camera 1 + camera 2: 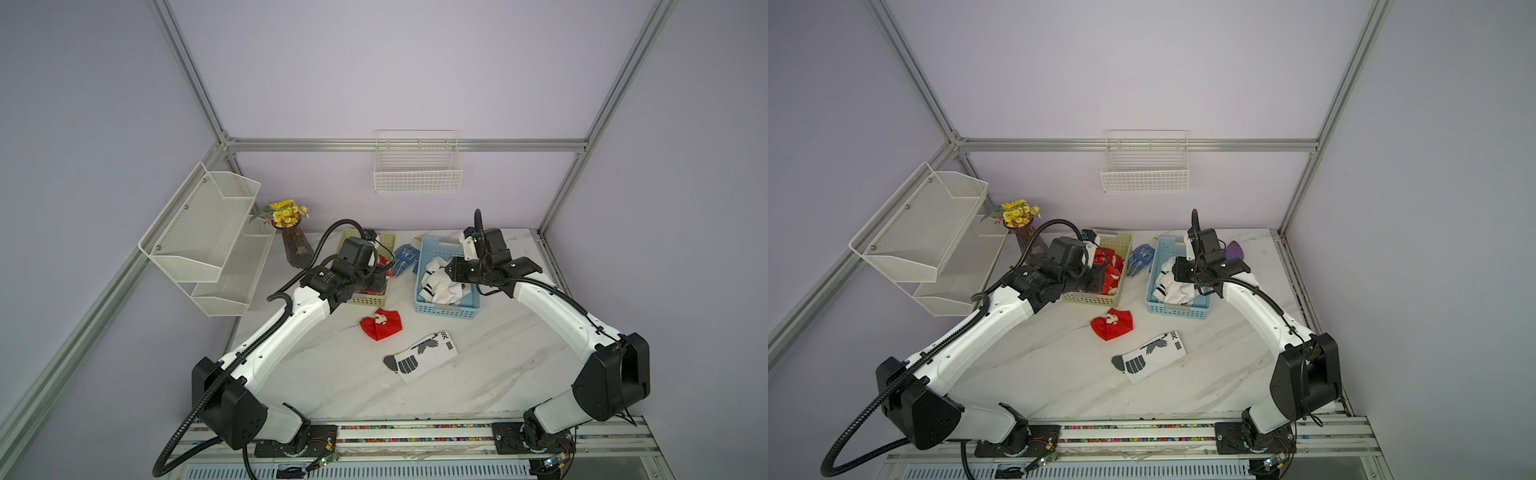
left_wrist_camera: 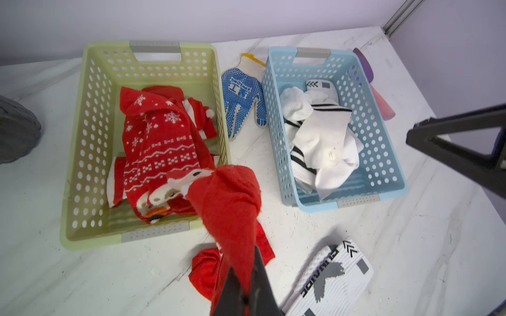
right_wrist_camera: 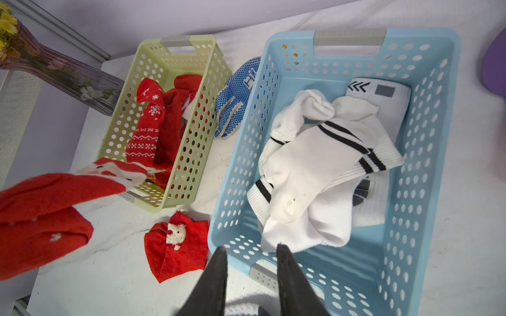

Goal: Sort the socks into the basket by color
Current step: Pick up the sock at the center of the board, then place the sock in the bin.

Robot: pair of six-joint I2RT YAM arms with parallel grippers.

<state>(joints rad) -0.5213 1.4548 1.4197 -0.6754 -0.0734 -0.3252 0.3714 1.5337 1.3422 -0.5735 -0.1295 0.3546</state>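
The left pincer (image 2: 244,262) grips a red Santa sock (image 2: 227,197), likely light and floppy, by its bunched end, while the right pincer (image 3: 251,246) stands narrowly parted and empty.

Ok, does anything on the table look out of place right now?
Yes: a blue dotted glove lies on the table between the green basket and the blue basket, in neither one. It is no sock, so it does not belong to the sorting. A purple object also sits beside the blue basket.
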